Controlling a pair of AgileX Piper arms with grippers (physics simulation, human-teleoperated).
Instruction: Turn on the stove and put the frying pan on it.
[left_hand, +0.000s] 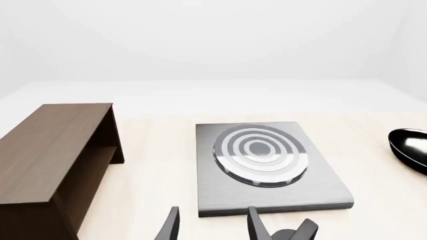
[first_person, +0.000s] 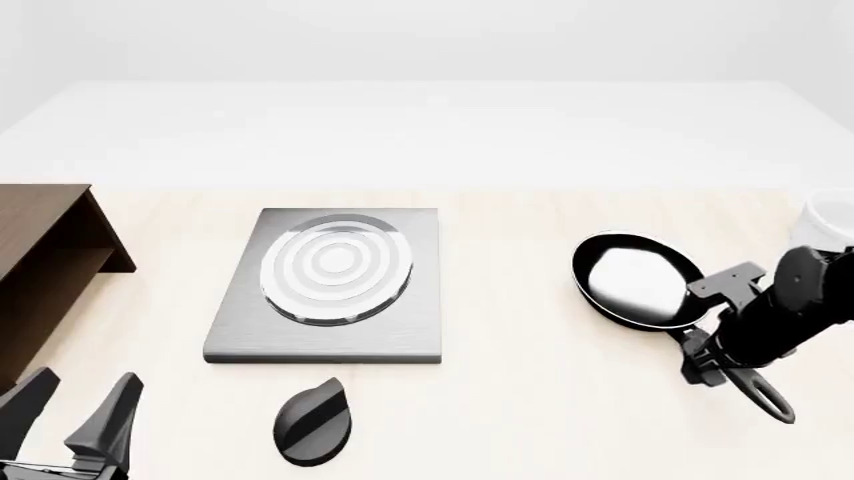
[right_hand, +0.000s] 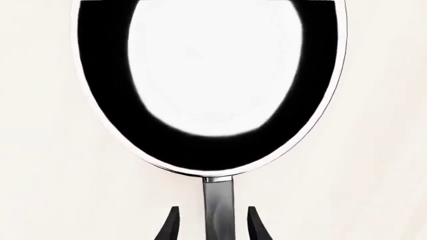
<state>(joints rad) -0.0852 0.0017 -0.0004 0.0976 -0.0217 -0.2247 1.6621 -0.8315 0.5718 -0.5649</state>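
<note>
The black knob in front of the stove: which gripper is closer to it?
The left. The left gripper hangs open just left of the knob; the right gripper is far across the table, fingers straddling the frying pan handle.

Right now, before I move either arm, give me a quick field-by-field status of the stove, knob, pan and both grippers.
stove: grey plate with ringed burner, nothing on it
knob: black oval knob on the table in front of the stove, untouched
frying pan: frying pan on the table right of the stove, handle pointing toward the robot
left gripper: left gripper open, empty, left of the knob
right gripper: right gripper open, fingers either side of the pan handle, not closed on it
other: brown wooden shelf far left; white object at right edge
</note>
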